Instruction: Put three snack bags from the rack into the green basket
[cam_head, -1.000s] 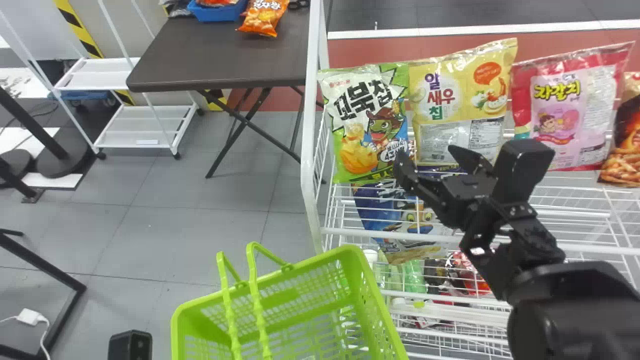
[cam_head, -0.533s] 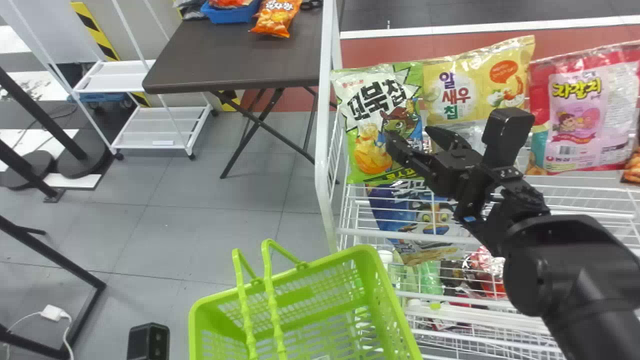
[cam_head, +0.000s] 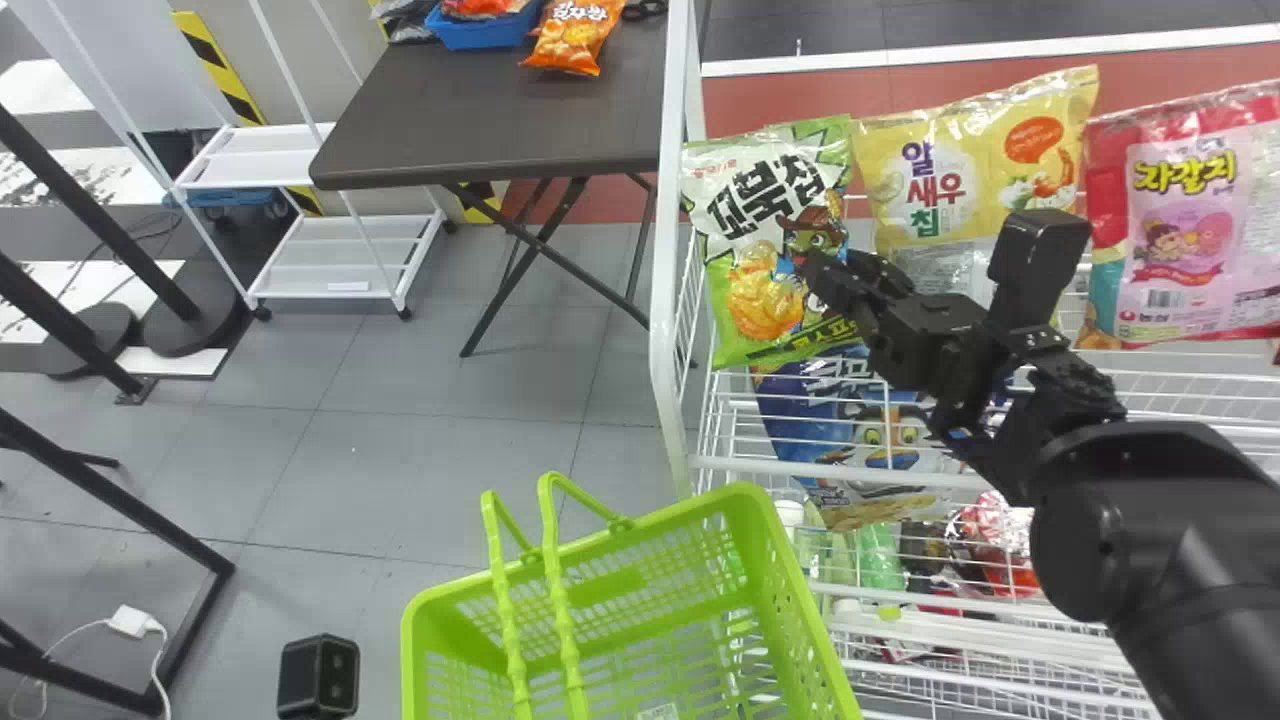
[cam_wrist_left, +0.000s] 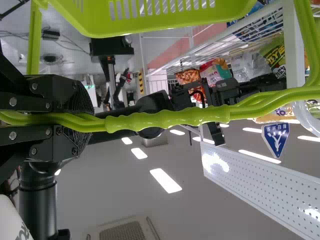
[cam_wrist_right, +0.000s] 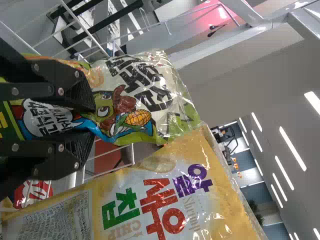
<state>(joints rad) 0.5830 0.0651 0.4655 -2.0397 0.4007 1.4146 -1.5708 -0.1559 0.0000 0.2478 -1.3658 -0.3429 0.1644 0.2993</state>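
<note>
Head view — right hand (cam_head: 842, 268) pinches the green snack bag (cam_head: 762, 300).

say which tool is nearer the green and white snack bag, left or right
Right. The right tool is at the front of the bag; the left tool is farther left, gripping the green plastic basket's handles.

outstretched right arm (cam_head: 1110, 520), right hand (cam_head: 843, 270) pinched, left hand (cam_head: 318, 677) clamped, low
</note>
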